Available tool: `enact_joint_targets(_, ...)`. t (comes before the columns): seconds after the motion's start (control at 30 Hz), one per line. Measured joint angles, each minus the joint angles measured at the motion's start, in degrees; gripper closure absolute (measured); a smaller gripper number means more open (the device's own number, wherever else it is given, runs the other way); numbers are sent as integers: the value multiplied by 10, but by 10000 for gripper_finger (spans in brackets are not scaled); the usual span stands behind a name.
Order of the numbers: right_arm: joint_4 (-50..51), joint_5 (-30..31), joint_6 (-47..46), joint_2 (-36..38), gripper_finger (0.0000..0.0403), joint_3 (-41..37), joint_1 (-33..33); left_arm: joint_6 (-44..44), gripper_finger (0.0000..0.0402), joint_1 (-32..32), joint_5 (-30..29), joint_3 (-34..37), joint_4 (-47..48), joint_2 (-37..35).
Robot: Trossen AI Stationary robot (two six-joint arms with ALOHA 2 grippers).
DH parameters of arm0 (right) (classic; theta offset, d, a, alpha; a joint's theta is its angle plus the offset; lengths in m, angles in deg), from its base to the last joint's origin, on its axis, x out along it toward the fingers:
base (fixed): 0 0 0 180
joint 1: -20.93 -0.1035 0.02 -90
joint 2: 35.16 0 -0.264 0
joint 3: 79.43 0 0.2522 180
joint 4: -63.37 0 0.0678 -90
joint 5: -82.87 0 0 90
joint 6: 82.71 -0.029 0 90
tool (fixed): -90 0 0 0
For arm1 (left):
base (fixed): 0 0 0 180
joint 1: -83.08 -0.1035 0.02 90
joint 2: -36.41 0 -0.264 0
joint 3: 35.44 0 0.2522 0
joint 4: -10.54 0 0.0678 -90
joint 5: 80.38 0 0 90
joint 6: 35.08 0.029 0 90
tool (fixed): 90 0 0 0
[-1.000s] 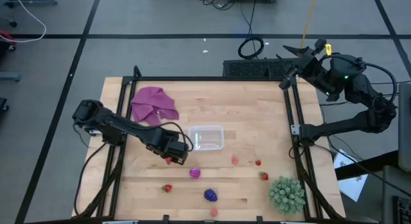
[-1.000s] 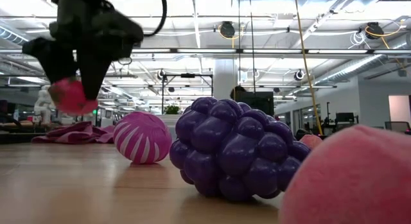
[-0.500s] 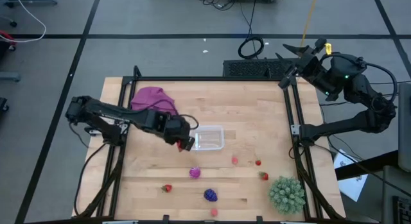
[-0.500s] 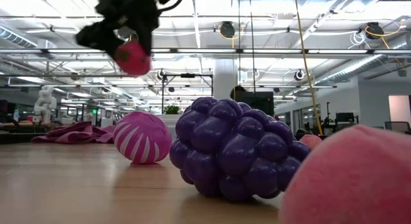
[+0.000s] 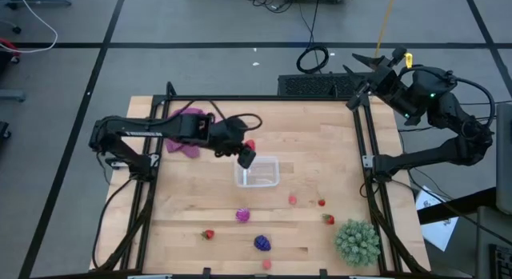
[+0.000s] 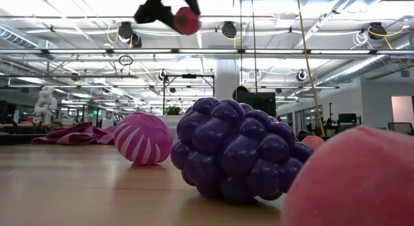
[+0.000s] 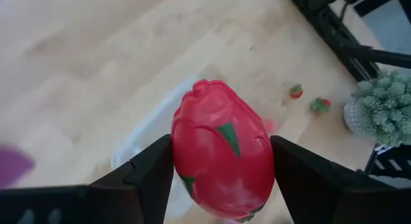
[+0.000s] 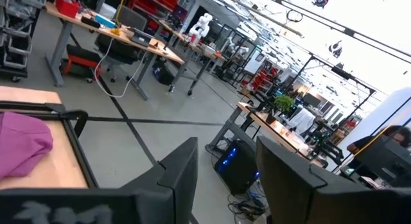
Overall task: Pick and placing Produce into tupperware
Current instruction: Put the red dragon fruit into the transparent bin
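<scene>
Red toy fruit (image 7: 221, 150) sits clamped in my left gripper (image 5: 246, 153), long axis running out ahead of the fingers, nose toward the tupperware (image 5: 258, 172) just below. The tub looks empty; I count seven pieces left on the table. My right gripper (image 5: 376, 71), parked off-table, stands slightly apart on nothing.

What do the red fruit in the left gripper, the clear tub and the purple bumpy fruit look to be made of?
Red fruit, held in the left gripper: probably glossy moulded plastic or rubber, with soft highlights and painted green marks.
Clear tub: thin see-through plastic; the wooden table shows through it.
Purple bumpy fruit: likely smooth rubbery plastic, with a sheen on each rounded bump.
</scene>
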Motion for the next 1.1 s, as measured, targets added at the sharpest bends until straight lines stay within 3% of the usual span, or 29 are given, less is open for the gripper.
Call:
enact_joint_targets(0.17, -3, 0, 0, 0, 254, 0, 0, 64, 165, -19, 11, -79, 13, 56)
enact_joint_targets(0.47, -3, 0, 2, 0, 254, 0, 0, 77, 165, -22, 21, -197, 163, 163)
enact_joint_targets(0.77, 0, 7, 2, 0, 254, 0, 0, 70, 165, -12, 39, -204, 267, 220)
enact_joint_targets(1.1, 1, 8, 2, 0, 254, 0, 0, 83, 165, 15, 16, -204, 269, 281)
